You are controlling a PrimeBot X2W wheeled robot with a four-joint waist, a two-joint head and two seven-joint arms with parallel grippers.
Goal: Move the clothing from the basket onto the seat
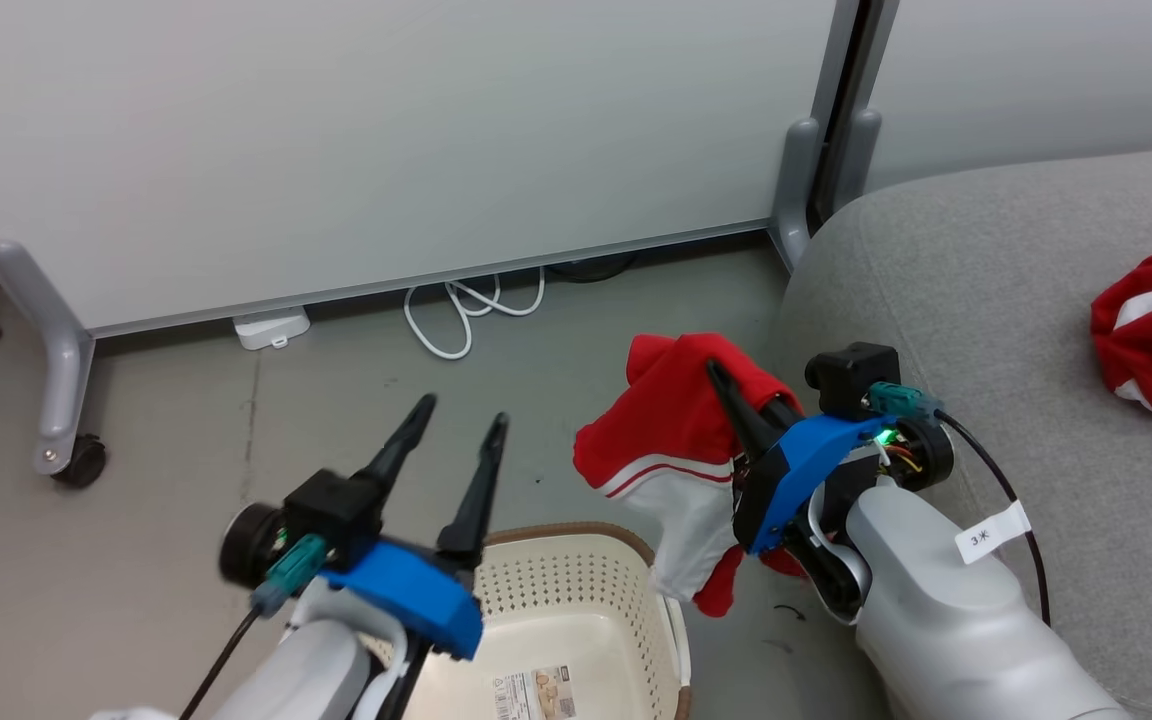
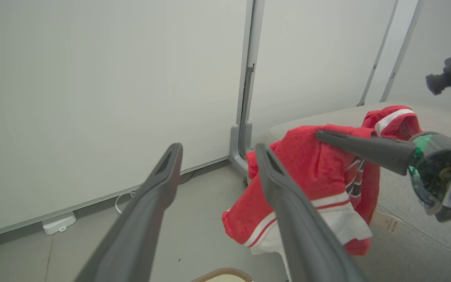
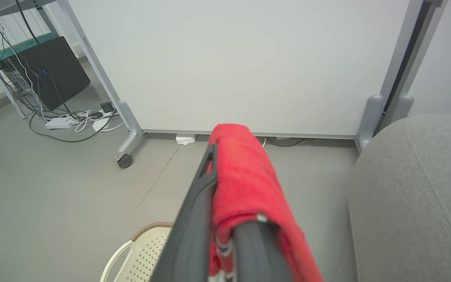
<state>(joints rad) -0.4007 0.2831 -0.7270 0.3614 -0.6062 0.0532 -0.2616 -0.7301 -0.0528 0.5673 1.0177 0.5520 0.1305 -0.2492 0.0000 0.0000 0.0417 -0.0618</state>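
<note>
Garment [image 1: 666, 430], bright red and limp (white-striped hem)

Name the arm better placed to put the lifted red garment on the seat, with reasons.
Right. The right tool is shut on the red garment, which hangs beside the seat; the left tool stands open and empty by the basket.

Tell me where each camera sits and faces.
Head view: on the head, looking down at basket, seat; left gripper open, right gripper shut on red garment.
Left wrist view: left wrist, along its fingers toward that garment.
Right wrist view: right wrist, along garment-draped fingers toward the partition.
Shared: all show that garment.
</note>
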